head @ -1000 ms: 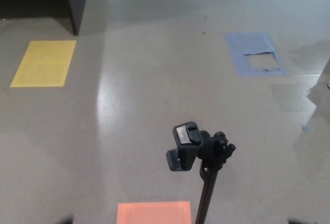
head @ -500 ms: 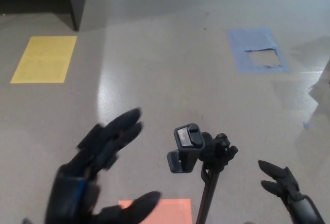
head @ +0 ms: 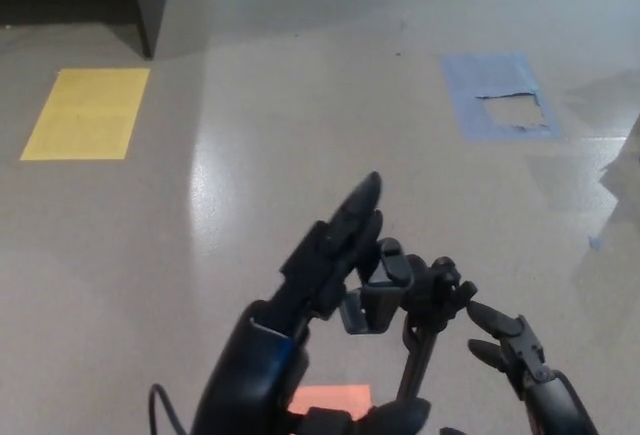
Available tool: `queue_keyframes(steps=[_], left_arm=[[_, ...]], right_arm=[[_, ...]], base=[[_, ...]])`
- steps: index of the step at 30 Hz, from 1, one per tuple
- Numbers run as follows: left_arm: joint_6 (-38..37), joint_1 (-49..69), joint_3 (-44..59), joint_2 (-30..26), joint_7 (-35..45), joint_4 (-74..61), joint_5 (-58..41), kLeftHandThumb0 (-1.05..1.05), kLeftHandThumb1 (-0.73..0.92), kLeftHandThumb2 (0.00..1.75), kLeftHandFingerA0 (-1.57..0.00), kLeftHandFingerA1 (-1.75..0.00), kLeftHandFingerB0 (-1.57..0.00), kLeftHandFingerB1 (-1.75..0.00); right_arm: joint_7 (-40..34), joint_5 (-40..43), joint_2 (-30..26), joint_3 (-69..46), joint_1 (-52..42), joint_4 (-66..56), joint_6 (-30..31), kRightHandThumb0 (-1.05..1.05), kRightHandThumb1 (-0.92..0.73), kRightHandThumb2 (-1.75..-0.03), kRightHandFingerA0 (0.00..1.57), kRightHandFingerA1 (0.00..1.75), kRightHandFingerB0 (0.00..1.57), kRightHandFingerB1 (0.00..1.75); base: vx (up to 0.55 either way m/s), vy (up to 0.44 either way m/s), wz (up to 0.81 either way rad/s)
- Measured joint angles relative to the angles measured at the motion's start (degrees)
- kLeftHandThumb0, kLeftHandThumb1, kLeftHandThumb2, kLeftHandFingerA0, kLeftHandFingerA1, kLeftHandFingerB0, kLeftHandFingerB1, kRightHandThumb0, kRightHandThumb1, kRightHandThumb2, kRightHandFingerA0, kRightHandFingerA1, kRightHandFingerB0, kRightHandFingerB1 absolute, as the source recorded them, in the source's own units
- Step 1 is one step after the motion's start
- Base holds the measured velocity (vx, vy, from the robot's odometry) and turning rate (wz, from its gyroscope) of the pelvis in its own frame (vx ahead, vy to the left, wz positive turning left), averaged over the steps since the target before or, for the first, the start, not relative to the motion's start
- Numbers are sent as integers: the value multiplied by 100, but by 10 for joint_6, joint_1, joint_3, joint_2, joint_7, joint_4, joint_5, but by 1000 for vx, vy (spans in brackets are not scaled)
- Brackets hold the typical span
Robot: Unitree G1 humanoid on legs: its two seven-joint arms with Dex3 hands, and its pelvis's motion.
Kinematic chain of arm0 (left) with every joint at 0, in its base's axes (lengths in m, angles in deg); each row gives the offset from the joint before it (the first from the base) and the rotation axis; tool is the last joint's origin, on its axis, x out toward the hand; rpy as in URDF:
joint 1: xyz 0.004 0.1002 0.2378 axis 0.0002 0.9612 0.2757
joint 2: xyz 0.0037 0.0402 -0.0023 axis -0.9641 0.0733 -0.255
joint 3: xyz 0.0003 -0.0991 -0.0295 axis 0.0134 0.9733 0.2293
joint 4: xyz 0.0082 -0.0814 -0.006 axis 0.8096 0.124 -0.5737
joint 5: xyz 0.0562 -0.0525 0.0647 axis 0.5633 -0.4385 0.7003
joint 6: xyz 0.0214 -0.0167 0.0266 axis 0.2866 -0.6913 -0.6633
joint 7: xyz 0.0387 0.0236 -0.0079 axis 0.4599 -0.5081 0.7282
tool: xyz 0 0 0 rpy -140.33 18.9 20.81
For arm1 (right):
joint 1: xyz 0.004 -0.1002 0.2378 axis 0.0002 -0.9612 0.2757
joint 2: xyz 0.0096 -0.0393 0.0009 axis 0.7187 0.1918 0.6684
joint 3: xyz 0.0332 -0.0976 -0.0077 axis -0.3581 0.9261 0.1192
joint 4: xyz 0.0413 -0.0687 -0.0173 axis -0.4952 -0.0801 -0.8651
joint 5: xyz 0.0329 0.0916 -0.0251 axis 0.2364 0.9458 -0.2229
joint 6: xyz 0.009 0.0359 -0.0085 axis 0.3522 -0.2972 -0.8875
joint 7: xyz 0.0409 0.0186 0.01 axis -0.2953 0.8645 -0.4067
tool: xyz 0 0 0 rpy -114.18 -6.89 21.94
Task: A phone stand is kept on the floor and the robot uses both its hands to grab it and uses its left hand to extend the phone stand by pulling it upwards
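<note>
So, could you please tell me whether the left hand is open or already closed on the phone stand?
Open: the left hand has its fingers stretched out beside the phone stand, not wrapped around it.

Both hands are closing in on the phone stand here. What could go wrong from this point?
The left hand, open, crowds the clamp head rather than the pole; closing there might tilt the phone stand instead of gripping it. The right hand is open, apparently holding nothing, so an upward pull now would come away without the stand.
</note>
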Motion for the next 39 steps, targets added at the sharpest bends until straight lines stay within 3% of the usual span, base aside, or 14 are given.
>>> queue_keyframes(steps=[1, 5, 6, 7, 8, 10, 13, 14, 15, 30, 31, 36, 37, 39], left_arm=[[5, -1, -2, -1, 0, -2, 2, -92, 54, 90, 0, 0, 0, -2], [22, -11, -1, -7, 1, -3, 8, -92, 54, 90, 0, 0, 0, -2], [27, -14, 0, -9, 1, -3, 10, -91, 51, 87, 0, -3, 0, 0], [30, -18, 2, -10, 1, -2, 10, -91, 51, 87, 0, -3, 0, 0], [33, -21, 4, -12, 1, -2, 10, -88, 58, 58, 0, -9, 0, 0], [37, -28, 11, -14, 1, 2, 10, -88, 58, 58, 0, -9, 0, 0], [45, -43, 25, -17, 1, 12, 10, -89, 50, 86, -5, -3, 0, 0], [50, -49, 30, -18, 1, 18, 10, -85, 54, 57, 0, -21, 0, 0], [54, -51, 33, -18, 1, 22, 9, -81, 43, 81, -7, -9, 0, 0], [130, -56, 89, -4, -1, 86, 7, -83, 49, 86, -8, -5, 0, 0], [132, -56, 91, -2, -1, 88, 7, -82, 48, 86, -8, -4, 0, 0], [135, -66, 105, 12, -7, 125, 7, -80, 43, 81, -9, -11, 0, 0], [136, -67, 106, 13, -8, 128, 7, -87, 48, 86, -8, -12, 0, 0], [139, -73, 105, 17, -10, 137, 9, -90, 52, 90, -8, -4, 0, 0]], right_arm=[[0, 0, 1, 1, 0, 1, -3, -104, -47, -86, 29, 73, 8, 61], [0, -3, 1, 6, 0, 2, -11, -104, -47, -86, 29, 73, 8, 61], [0, -4, 1, 6, 0, 2, -13, -41, -5, -82, 21, 63, 18, 62], [0, -5, 1, 7, -1, 1, -14, -41, -5, -82, 21, 63, 18, 62], [0, -6, 1, 8, -1, -1, -15, -105, -47, -83, 21, 74, 15, 65], [0, -7, 1, 10, -5, -5, -15, -105, -47, -83, 21, 74, 15, 65], [-1, -9, 1, 13, -9, -10, -15, -104, -46, -85, 19, 73, 10, 63], [-1, -10, 1, 14, -10, -10, -16, -41, -5, -82, 19, 62, 16, 62], [-1, -10, 1, 14, -11, -11, -16, -41, -6, -82, 21, 62, 16, 61], [-12, -23, -2, 24, -41, -12, -39, -41, -6, -83, 21, 63, 18, 63], [-13, -25, -2, 24, -42, -12, -40, -103, -47, -85, 29, 72, 11, 62], [-12, -24, -1, 25, -50, -12, -44, -102, -47, -84, 29, 72, 14, 63], [-12, -24, -1, 26, -51, -12, -45, -40, -5, -82, 18, 62, 17, 62], [-12, -24, -1, 26, -52, -12, -45, -41, -5, -82, 19, 62, 17, 62]], base=[[0, 0, 0], [0, 0, 0], [0, 0, 0], [0, 0, 0], [0, 0, 0], [0, 0, 0], [0, 0, 0], [0, 0, 0], [0, 0, 0], [0, 0, 0], [0, 0, 0], [0, 0, 0], [0, 0, 0], [0, 0, 0]])
